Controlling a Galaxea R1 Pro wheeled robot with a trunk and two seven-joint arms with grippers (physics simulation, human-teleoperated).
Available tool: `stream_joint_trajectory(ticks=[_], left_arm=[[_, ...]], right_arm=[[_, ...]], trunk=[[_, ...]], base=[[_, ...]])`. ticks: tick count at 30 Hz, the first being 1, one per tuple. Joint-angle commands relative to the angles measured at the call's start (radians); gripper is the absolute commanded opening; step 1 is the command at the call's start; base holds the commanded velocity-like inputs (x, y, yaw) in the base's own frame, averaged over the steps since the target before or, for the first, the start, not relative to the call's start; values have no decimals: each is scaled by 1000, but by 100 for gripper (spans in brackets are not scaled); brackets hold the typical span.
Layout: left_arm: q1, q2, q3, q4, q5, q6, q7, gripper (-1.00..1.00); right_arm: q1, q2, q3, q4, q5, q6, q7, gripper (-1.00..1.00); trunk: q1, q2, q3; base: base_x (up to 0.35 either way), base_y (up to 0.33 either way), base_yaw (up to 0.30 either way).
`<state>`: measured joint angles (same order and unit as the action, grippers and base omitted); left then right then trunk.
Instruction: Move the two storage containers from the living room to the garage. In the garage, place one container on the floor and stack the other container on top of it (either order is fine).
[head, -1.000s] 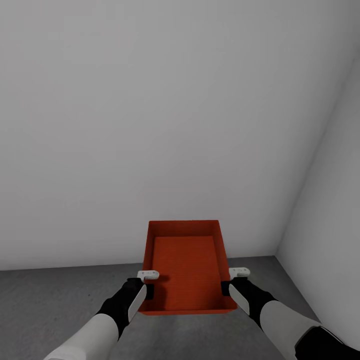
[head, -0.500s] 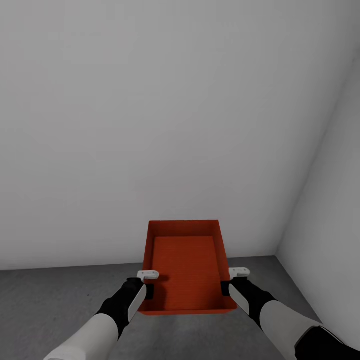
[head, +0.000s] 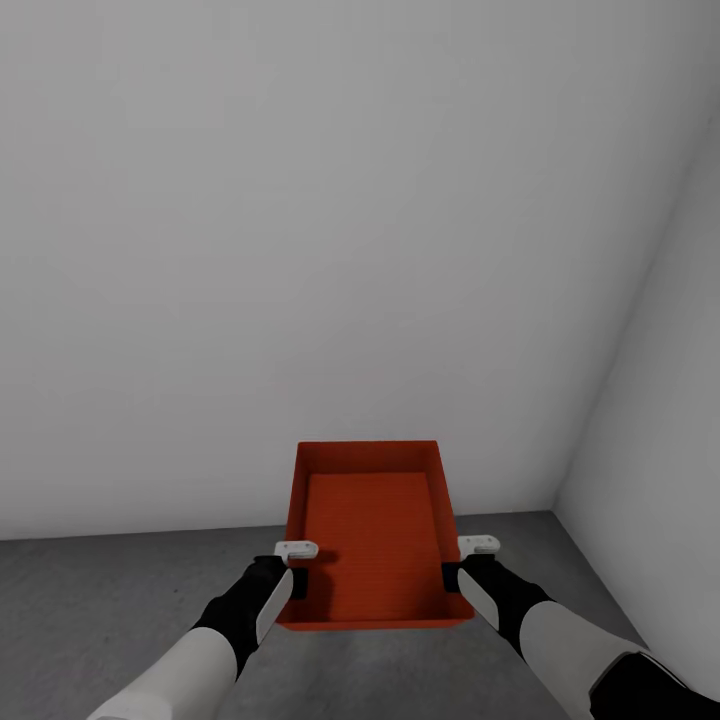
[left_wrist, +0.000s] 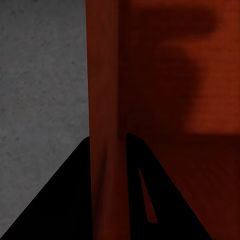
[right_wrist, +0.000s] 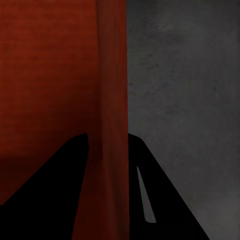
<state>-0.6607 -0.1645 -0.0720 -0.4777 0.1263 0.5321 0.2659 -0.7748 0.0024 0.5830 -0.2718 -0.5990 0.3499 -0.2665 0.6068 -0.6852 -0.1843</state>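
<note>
Red-orange container (head: 372, 540) hung between both grippers, left fingers (head: 297, 549) and right fingers (head: 478, 545) each clamped over a side wall, above the garage floor (head: 90, 600). Next, seemingly: holding it level.

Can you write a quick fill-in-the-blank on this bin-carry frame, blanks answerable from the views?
1. The storage container is colored ____.
2. The left tool grips the container's ____ wall.
3. The right tool is shut on the ____ wall.
4. Below the container lies a grey ____ floor.

Missing words: red-orange; left; right; concrete
</note>
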Motion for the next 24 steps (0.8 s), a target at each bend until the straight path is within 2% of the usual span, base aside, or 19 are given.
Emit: stream_joint_trajectory(ticks=[1, 8, 9, 13, 18, 21, 24], left_arm=[[0, 2, -11, 34, -8, 11, 15, -100], [0, 2, -12, 34, -8, 11, 14, -100], [-3, 7, -5, -3, 10, -1, 9, -100], [-3, 10, 1, -3, 7, -2, 1, -100], [-3, -4, 56, -4, -62, -3, -15, -100], [-3, -4, 80, -4, -84, -3, -27, -100], [-3, -4, 100, -4, -107, -3, -38, -100]], right_arm=[[-1, -1, 26, -10, -16, 0, -4, -100], [-1, -1, 25, -10, -16, 0, -4, -100], [-1, -1, 11, -5, -5, 6, -2, -100], [-1, 0, -37, -5, 54, 6, 11, -100], [-1, -2, -114, -2, 139, 6, 36, -100], [-1, 7, -162, -2, 189, 6, 35, -100], [-1, 16, -195, -2, 223, 7, 33, -100]], trunk=[[4, -9, -5], [31, -58, -27], [31, -58, -27], [31, -58, -27], [31, -58, -27], [31, -58, -27], [31, -58, -27]], base=[[0, 0, 0], [0, 0, 0], [0, 0, 0], [0, 0, 0], [0, 0, 0], [0, 0, 0], [0, 0, 0]])
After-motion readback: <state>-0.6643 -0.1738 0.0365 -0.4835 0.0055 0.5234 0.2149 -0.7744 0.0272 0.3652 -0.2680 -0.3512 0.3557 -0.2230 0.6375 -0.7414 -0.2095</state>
